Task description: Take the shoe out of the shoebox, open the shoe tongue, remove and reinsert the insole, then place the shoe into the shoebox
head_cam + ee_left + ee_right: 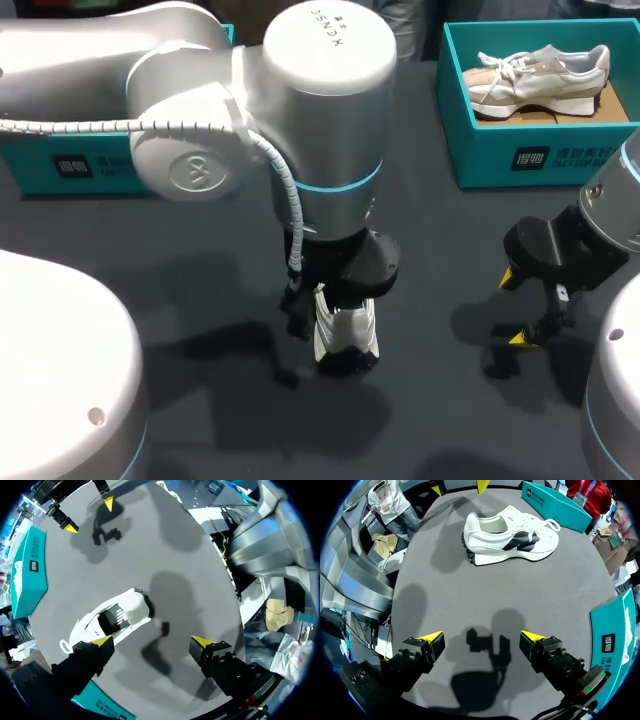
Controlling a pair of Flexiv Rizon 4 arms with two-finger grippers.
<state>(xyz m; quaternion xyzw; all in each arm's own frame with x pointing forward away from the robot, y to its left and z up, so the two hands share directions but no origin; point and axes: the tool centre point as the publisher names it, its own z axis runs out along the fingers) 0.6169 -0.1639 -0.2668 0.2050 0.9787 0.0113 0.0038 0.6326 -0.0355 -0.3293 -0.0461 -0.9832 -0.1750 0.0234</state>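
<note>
A white shoe (345,340) is lying out on the dark surface (200,260), so the first step looks done. Opening the tongue, the insole work and the return to the shoebox (480,150), far right, seem to be remaining. The left claw (152,641) is hovering wide open over the shoe, gripping nothing. The right claw (482,636) is hanging open and empty, well apart to the right.

My left arm (320,120) hides most of the white shoe (347,335) from overhead.
</note>
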